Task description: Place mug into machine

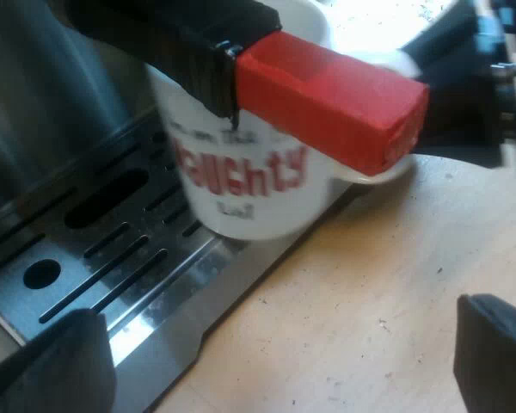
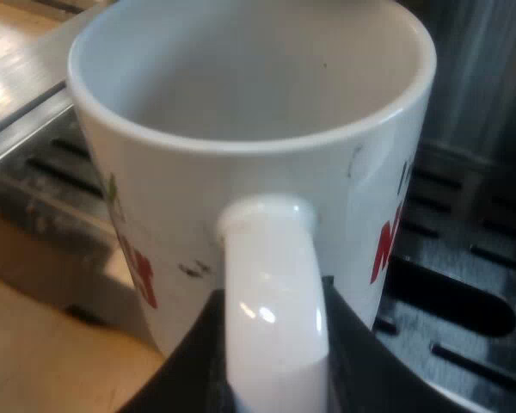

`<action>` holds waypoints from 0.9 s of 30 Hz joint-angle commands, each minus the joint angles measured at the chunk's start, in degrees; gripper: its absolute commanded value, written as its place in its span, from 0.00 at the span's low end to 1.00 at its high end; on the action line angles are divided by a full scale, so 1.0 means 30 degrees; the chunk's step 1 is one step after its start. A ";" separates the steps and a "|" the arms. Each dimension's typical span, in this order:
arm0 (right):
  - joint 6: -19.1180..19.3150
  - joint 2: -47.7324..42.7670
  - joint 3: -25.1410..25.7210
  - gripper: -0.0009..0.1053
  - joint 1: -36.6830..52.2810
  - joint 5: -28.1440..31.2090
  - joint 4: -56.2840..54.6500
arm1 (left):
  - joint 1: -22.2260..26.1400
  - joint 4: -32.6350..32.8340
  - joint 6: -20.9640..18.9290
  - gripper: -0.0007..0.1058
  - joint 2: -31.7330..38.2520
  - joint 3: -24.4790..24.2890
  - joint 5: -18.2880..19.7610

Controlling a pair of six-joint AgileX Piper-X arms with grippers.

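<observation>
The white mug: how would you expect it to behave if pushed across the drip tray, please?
The mug looks like glazed ceramic, so probably stiff, slippery and chippable against the metal drip tray. It is empty, so a push near the rim may tip it. Held by its handle alone, it could pivot in the right gripper.

You find the mug point(image 1: 241, 189) over the drip tray point(image 1: 95, 258), at the tray's outer edge where it meets the tabletop point(image 1: 353, 301). Whether it touches the tray cannot be confirmed. The machine's body point(image 1: 43, 77) rises behind the tray. The holder's handle point(image 1: 327, 99) juts out above the mug. Your right gripper point(image 2: 271, 297) has the mug's handle between its jaws, on the side away from the machine's body. Your left gripper point(image 1: 279, 357) sits above the tabletop beside the tray, jaws wide apart, clear of the mug.
</observation>
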State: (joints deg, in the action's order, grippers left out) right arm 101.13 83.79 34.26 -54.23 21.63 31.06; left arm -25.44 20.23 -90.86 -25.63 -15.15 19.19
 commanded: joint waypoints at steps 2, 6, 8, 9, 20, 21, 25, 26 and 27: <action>0.0251 0.0806 0.1197 0.01 0.0394 0.0033 0.1143 | -0.0085 -0.0290 -0.0184 0.77 0.0055 -0.0021 -0.0184; 0.0251 0.1641 0.1723 0.01 0.0476 -0.0007 0.1218 | -0.0085 -0.0290 -0.0184 0.77 0.0055 -0.0021 -0.0184; 0.0251 0.1896 0.1746 0.01 0.0476 -0.0007 0.1499 | -0.0085 -0.0290 -0.0184 0.77 0.0055 -0.0021 -0.0184; 0.0217 0.2062 0.1746 0.01 0.0476 -0.0007 0.1672 | -0.0085 -0.0290 -0.0184 0.77 0.0055 -0.0021 -0.0184; 0.0213 0.3292 0.2547 0.01 0.0476 0.0145 0.2279 | -0.0085 -0.0290 -0.0184 0.77 0.0055 -0.0021 -0.0184; 0.0213 0.3342 0.2640 0.01 0.0476 0.0145 0.2279 | -0.0085 -0.0290 -0.0184 0.77 0.0055 -0.0021 -0.0184; 0.0213 0.3452 0.2813 0.01 0.0476 0.0297 0.2227 | -0.0085 -0.0290 -0.0184 0.77 0.0055 -0.0021 -0.0184; 0.0213 0.3452 0.2813 0.01 0.0476 0.0296 0.2191 | -0.0085 -0.0290 -0.0184 0.77 0.0055 -0.0021 -0.0184; 0.0213 0.3452 0.2813 0.01 0.0476 0.0296 0.2128 | -0.0085 -0.0290 -0.0184 0.77 0.0055 -0.0021 -0.0184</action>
State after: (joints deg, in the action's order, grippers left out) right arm 101.13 94.26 42.02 -52.88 22.10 36.23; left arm -25.44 20.23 -90.86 -25.63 -15.15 19.19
